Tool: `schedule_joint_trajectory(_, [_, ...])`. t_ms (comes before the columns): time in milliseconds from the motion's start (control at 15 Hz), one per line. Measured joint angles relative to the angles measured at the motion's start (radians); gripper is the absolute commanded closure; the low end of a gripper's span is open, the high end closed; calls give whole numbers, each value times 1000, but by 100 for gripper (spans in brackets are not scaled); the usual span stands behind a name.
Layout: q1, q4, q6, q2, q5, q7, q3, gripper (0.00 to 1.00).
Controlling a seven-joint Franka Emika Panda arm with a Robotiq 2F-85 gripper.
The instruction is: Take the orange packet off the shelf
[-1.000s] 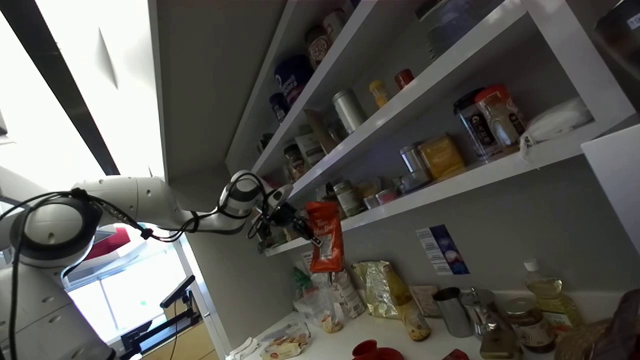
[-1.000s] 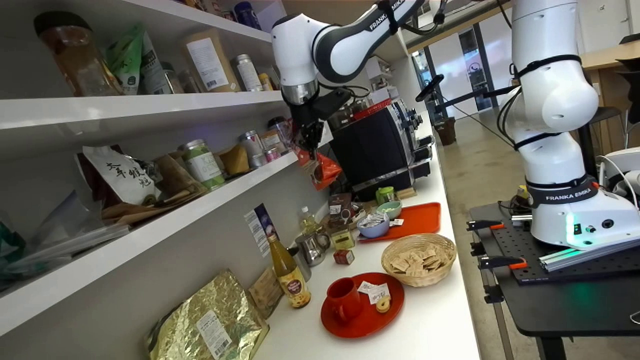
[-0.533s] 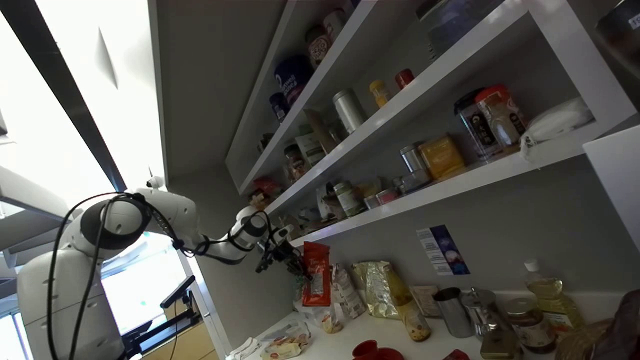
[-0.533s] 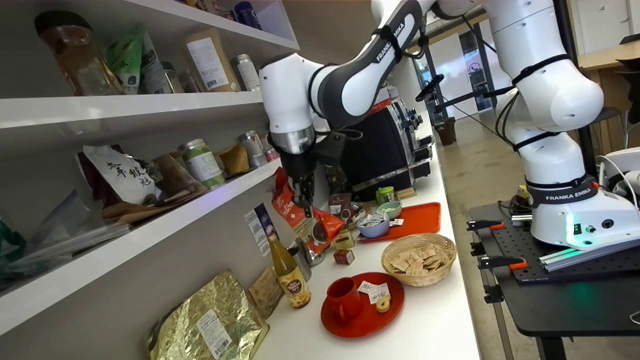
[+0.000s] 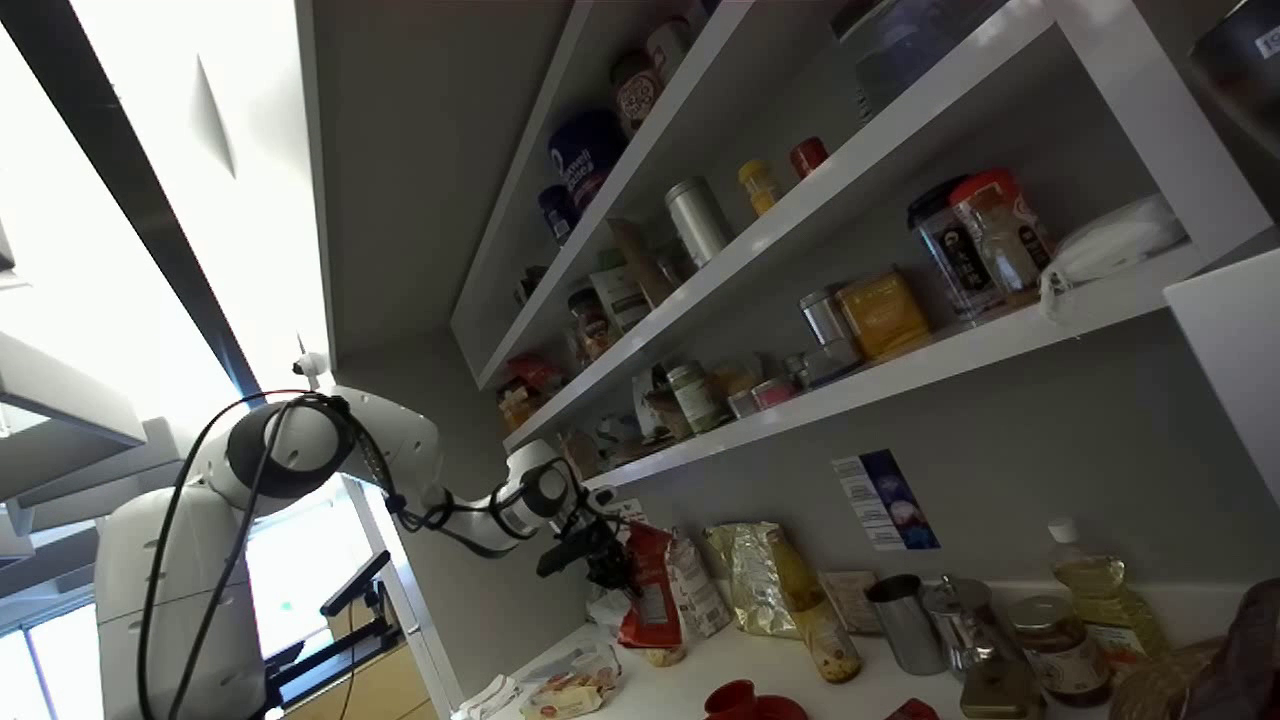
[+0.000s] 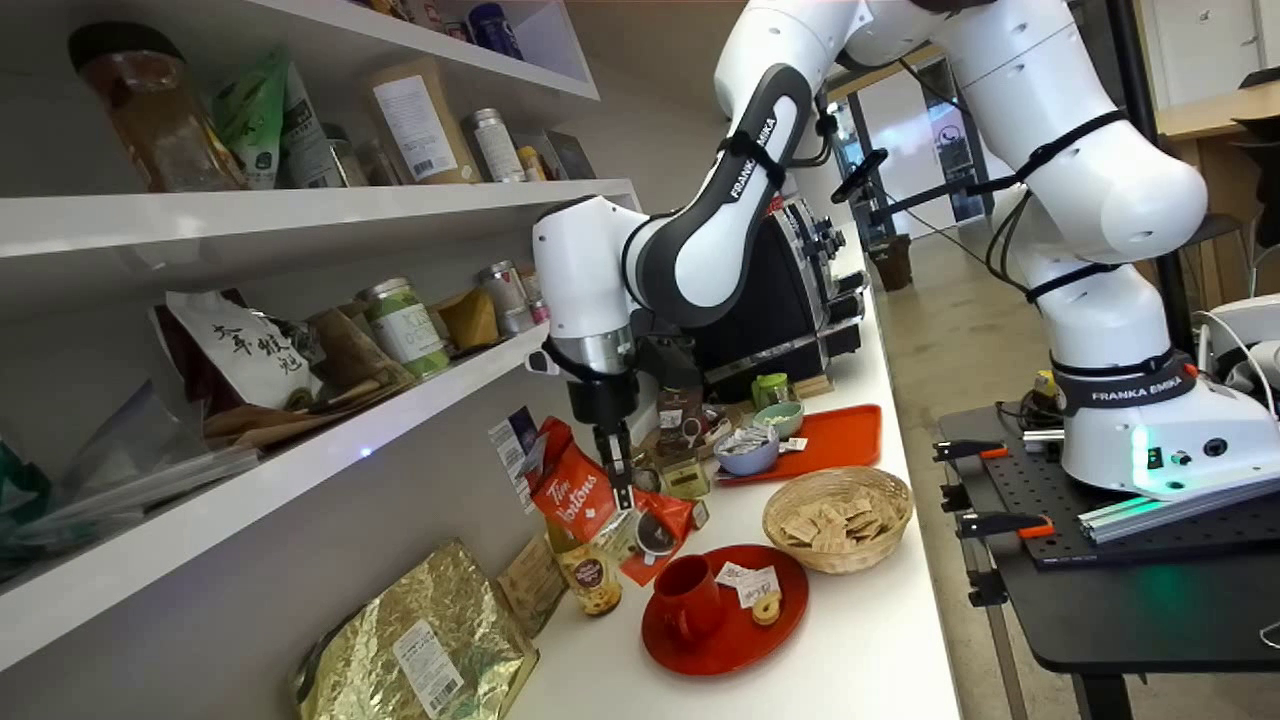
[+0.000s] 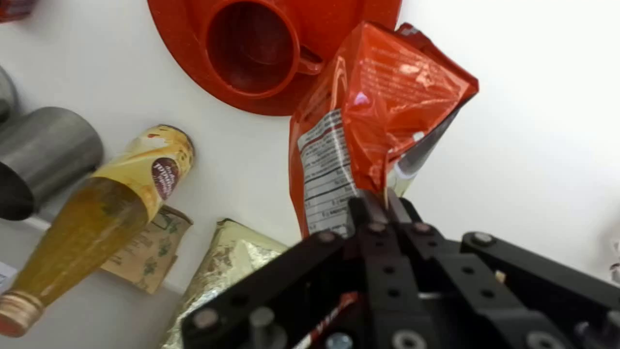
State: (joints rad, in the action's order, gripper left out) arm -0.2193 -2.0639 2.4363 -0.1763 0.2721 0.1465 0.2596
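Orange packet [image 6: 570, 490] is off the shelf [image 6: 330, 212] and hanging clear of every board! It's down below even the lowest white board [image 6: 300, 488], tipped well over, pale script across its face and a printed cup [image 6: 655, 536] towards its bottom end. And the gripper [image 7: 385, 202] has it: jaws nearly together, pinching a thin fold, with a white panel of small print [image 7: 325, 169] showing right alongside in the wrist view. Is the bottom touching the counter [image 6: 830, 655]? It's right down near it, but I can't tell from these angles.

Just behind it in an exterior view stands the bottle [image 6: 592, 582], partly covered by the packet. Close by, the red plate [image 6: 722, 656] carries the red mug [image 6: 690, 603], some white paper slips [image 6: 757, 584] and a small pale ring [image 6: 767, 607], and in the wrist view a corner of the packet covers part of the plate. Next along, the wicker basket [image 6: 855, 564], heaped with pale squares [image 6: 840, 520]. Further down the counter, the blue bowl [image 6: 747, 462] sits at the edge of the orange tray [image 6: 845, 443]. At the near end, the gold foil bag [image 6: 440, 615], label out, close to the wall [image 6: 400, 525]. And up above, the robot arm [image 6: 735, 200] arches across from its black stand [image 6: 1180, 610], right down to the gripper.
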Motion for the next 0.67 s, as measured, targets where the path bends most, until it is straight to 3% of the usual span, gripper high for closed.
schedule_joint_trajectory(267, [-19, -31, 15, -24, -55, -166, 24, 99])
schedule_joint_trajectory(667, [-71, -57, 112, -87, -49, -188, 34, 99])
